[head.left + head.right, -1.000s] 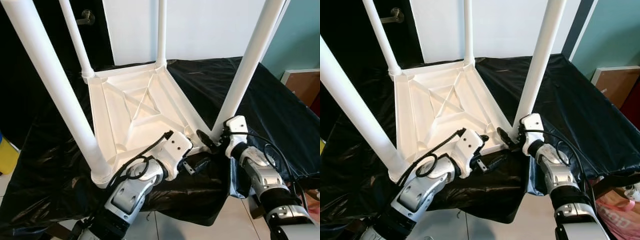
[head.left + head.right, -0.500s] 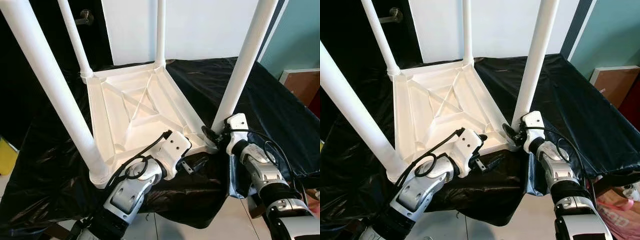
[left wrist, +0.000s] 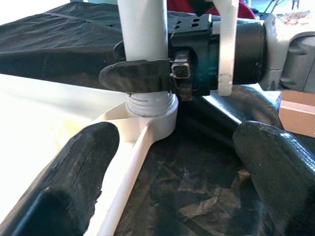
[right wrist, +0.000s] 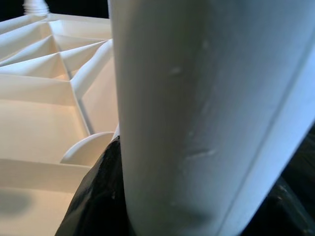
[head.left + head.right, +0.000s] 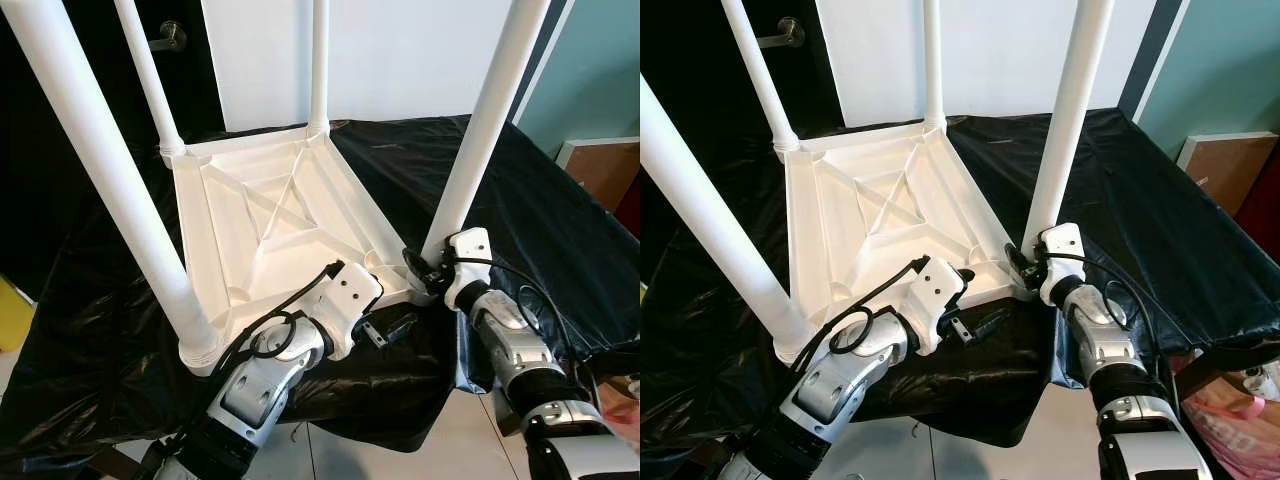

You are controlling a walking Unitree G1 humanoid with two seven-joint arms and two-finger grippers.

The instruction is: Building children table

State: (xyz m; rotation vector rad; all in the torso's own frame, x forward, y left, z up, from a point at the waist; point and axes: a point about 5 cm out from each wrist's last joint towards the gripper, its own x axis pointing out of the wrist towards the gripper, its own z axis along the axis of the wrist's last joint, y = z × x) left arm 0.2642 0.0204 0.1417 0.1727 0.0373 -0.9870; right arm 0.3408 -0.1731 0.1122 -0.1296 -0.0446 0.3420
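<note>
A white children's table (image 5: 270,230) lies upside down on a black sheet, with its legs standing up. My right gripper (image 5: 425,272) is shut on the base of the near right leg (image 5: 480,140), just above the threaded socket (image 3: 152,110). In the left wrist view one of its black fingers (image 3: 138,76) wraps the leg (image 3: 142,29). The right wrist view has that leg (image 4: 206,98) close up. My left gripper (image 5: 390,328) is open at the table's front edge, pointing at that corner, with nothing between its fingers (image 3: 78,172).
The black sheet (image 5: 560,210) covers a raised surface whose front edge drops off just before my arms. A dark door with a handle (image 5: 168,38) stands at the back left. A brown box (image 5: 610,165) is at the right, and a yellow object (image 5: 12,310) is on the floor at the left.
My right gripper has moved in against the base of the near right leg and shut on it. The left gripper has hardly moved.
</note>
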